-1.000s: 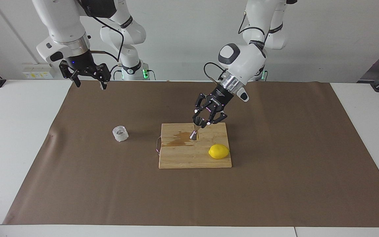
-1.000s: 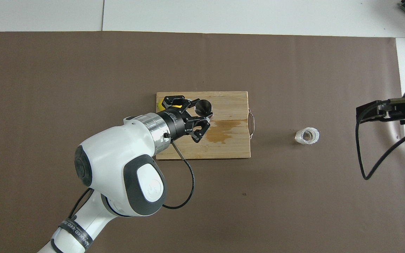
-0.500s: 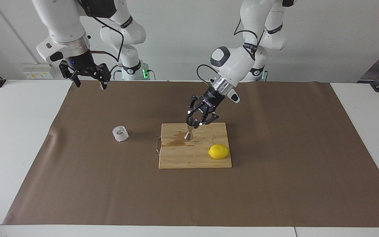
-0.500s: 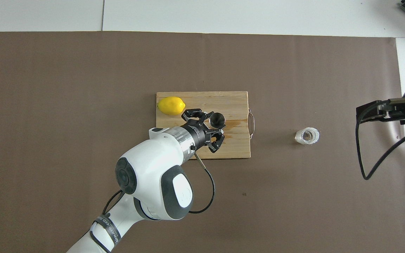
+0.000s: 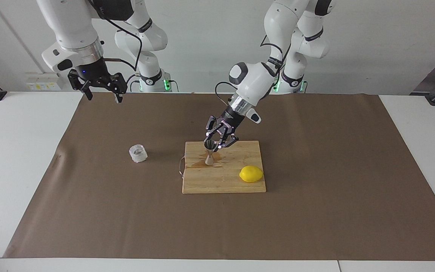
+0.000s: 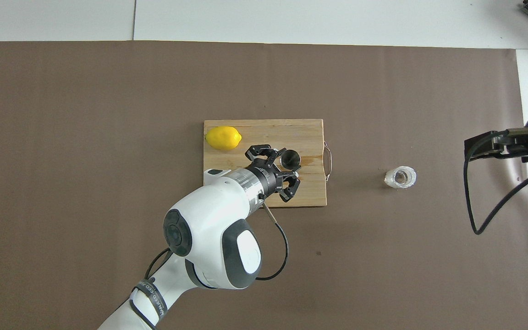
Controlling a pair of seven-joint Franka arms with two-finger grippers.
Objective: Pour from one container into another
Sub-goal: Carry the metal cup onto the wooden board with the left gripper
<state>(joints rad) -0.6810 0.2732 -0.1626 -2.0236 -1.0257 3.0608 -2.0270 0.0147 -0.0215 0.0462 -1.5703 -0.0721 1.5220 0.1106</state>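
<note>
The steel jigger (image 5: 210,152) stands upright on the wooden cutting board (image 5: 225,183), at the edge of a brown wet stain (image 5: 196,163). My left gripper (image 5: 215,144) reaches down at a slant and is shut on the jigger's upper cone; in the overhead view the jigger (image 6: 290,159) sits between the left gripper's (image 6: 290,165) fingers. The clear frosty glass cup (image 5: 138,153) stands alone on the brown mat, toward the right arm's end, and also shows in the overhead view (image 6: 400,177). My right gripper (image 5: 103,94) waits open, raised over the mat's corner by its base.
A yellow lemon (image 5: 251,173) lies on the cutting board's corner toward the left arm's end, farther from the robots than the jigger; it also shows in the overhead view (image 6: 223,138). The cutting board (image 6: 264,128) has a wire handle (image 6: 328,155) facing the cup.
My left gripper has carried the jigger through the air toward the right arm's end and lowered it onto the board, at the stain. The lemon is now uncovered in the overhead view. The right arm has not moved.
</note>
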